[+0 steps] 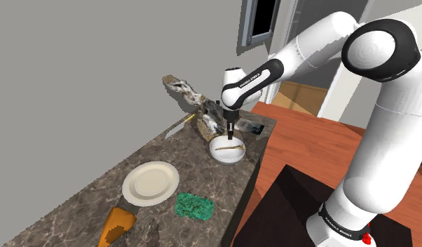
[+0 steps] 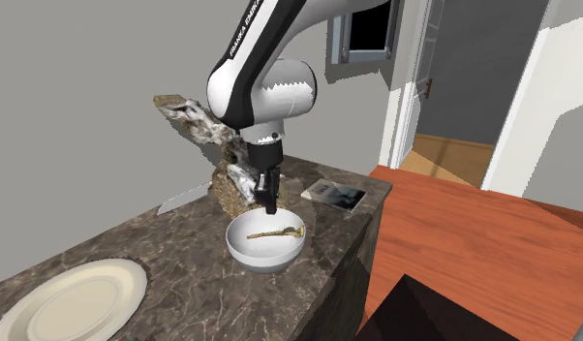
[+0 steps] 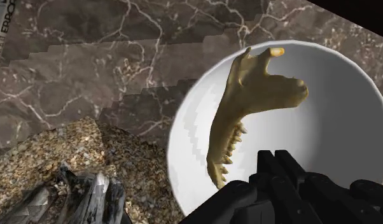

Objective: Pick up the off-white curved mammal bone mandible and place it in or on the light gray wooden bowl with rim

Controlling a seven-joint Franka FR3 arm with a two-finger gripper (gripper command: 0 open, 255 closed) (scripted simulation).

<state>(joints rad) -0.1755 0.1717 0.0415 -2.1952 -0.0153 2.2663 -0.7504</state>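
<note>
The off-white curved mandible [image 1: 229, 149] [image 2: 278, 233] [image 3: 247, 108] lies inside the pale round bowl [image 1: 218, 156] [image 2: 265, 257] [image 3: 336, 140] on the dark marble counter, teeth showing along one edge. My black gripper [image 1: 230, 135] [image 2: 271, 205] [image 3: 279, 167] hangs just above the bowl's rim, on the side toward the rock. Its fingers meet with nothing between them, and they do not touch the bone.
A speckled rock with grey driftwood [image 1: 206, 123] [image 2: 227, 189] stands right behind the bowl. A knife [image 1: 180, 126], a dark book [image 1: 249, 127] [image 2: 334, 195], a cream plate [image 1: 151, 182] [image 2: 67, 300], a green sponge [image 1: 194, 205] and an orange object [image 1: 117, 224] share the counter.
</note>
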